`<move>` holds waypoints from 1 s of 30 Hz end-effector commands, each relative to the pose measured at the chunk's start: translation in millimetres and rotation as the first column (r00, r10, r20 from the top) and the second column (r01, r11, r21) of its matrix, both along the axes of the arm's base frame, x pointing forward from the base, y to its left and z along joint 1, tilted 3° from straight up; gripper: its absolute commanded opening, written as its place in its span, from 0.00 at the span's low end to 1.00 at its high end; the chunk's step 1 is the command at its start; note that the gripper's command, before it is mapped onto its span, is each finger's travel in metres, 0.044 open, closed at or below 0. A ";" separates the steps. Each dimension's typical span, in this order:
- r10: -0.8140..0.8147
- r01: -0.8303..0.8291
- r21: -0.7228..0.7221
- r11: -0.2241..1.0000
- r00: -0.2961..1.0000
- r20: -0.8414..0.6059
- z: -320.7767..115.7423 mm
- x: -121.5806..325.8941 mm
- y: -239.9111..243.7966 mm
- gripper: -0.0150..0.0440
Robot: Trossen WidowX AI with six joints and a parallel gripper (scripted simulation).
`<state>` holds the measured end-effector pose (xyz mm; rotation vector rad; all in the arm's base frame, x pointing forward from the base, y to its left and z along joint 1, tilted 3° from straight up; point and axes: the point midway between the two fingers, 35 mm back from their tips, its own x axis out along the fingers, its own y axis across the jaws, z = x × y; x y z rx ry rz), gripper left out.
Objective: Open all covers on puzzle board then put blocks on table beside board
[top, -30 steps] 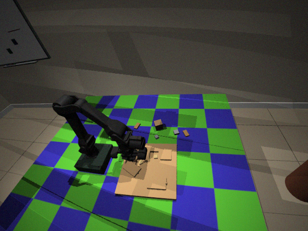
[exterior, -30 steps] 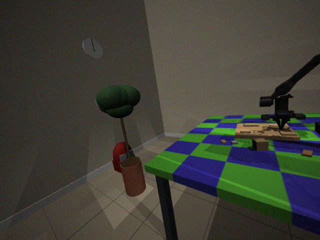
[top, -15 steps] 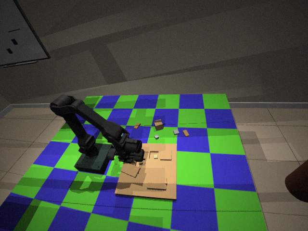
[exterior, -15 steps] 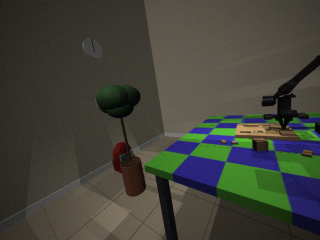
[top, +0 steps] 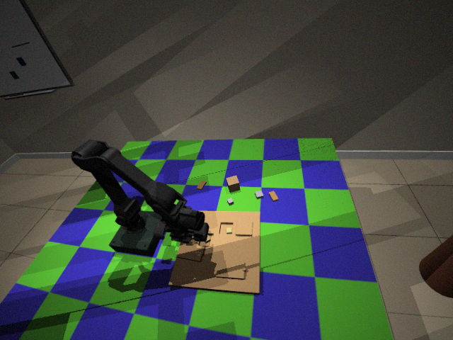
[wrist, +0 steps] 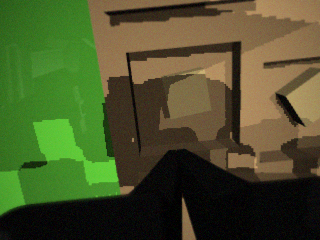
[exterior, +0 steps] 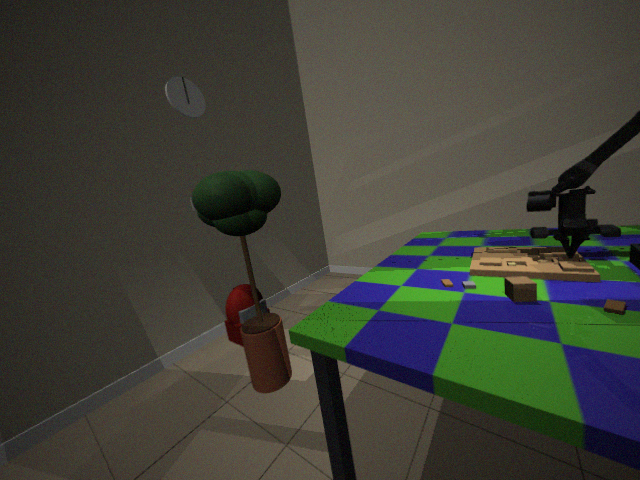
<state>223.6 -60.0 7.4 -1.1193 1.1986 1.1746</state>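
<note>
The wooden puzzle board (top: 252, 252) (exterior: 485, 271) lies on the table. My gripper (exterior: 570, 256) (wrist: 177, 158) is shut and empty, its tips low over the board's side nearest the arm base. A pale yellow block (top: 228, 229) (exterior: 511, 264) sits in an uncovered well, with a flat cover (top: 243, 227) beside it. In the wrist view a shaded pale block (wrist: 190, 96) lies inside a square recess ahead of the fingertips, and another pale yellow block (wrist: 309, 97) shows at the right edge. Another cover (top: 192, 253) lies near the hand, and one (top: 232, 271) at the board's front. The arm and shadows hide some wells.
Beyond the board stand a brown cube (top: 232, 183) (exterior: 520, 290), a small grey block (top: 230, 201), a grey piece (top: 259, 194) (exterior: 468, 284), an orange piece (top: 273, 195) (exterior: 446, 282) and a brown piece (top: 201, 184) (exterior: 615, 306).
</note>
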 end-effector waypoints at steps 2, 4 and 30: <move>0.001 -0.001 -0.004 1.000 1.000 -0.003 -0.9 -5.3 -5.2 0.25; 0.001 -0.001 -0.004 1.000 1.000 -0.004 -1.1 -7.0 -7.3 0.25; 0.001 -0.001 -0.005 1.000 1.000 -0.003 30.0 -6.2 -10.5 0.25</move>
